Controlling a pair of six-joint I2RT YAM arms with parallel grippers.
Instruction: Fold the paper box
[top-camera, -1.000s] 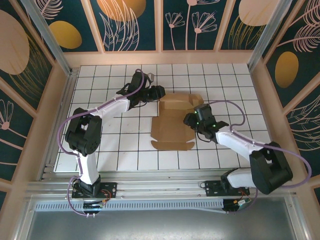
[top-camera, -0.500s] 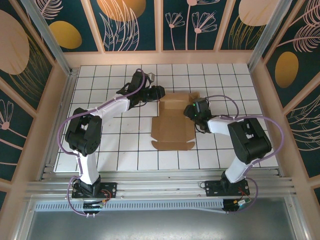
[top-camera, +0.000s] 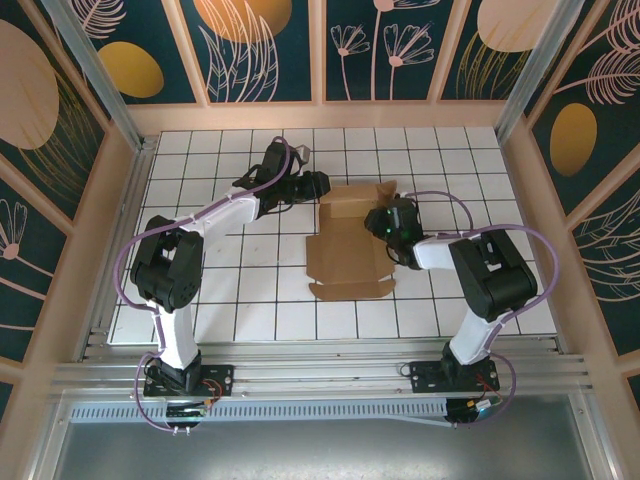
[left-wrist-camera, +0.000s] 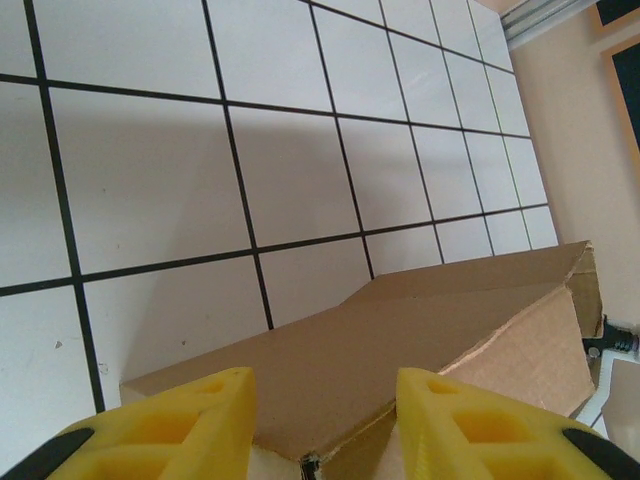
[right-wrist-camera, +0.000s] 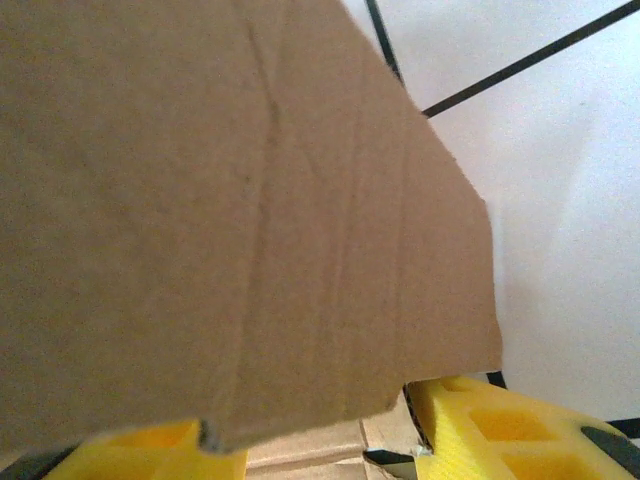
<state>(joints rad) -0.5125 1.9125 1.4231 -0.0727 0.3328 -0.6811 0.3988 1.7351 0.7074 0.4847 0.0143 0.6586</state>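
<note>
The tan paper box (top-camera: 348, 258) lies mid-table, its near panel flat and its far part (top-camera: 352, 202) folded up. My left gripper (top-camera: 318, 186) is at the far-left corner of the raised part. In the left wrist view its yellow fingers (left-wrist-camera: 190, 420) stand apart with a cardboard wall (left-wrist-camera: 400, 340) lying across the gap, and the left gripper (left-wrist-camera: 325, 400) is part shut on it. My right gripper (top-camera: 386, 222) is at the box's right side. A brown flap (right-wrist-camera: 230, 200) hangs over the right gripper (right-wrist-camera: 310, 440), whose fingers (right-wrist-camera: 490, 420) stand apart, open.
White tiles with black lines (top-camera: 220, 280) lie free to the left and right of the box. A raised wooden rim (top-camera: 120, 220) borders the table, with a metal rail (top-camera: 320, 375) along the near edge by the arm bases.
The right arm has swung its elbow in to the left, and its gripper has moved toward the far, raised part of the box. The box shifted slightly right. The left arm held still.
</note>
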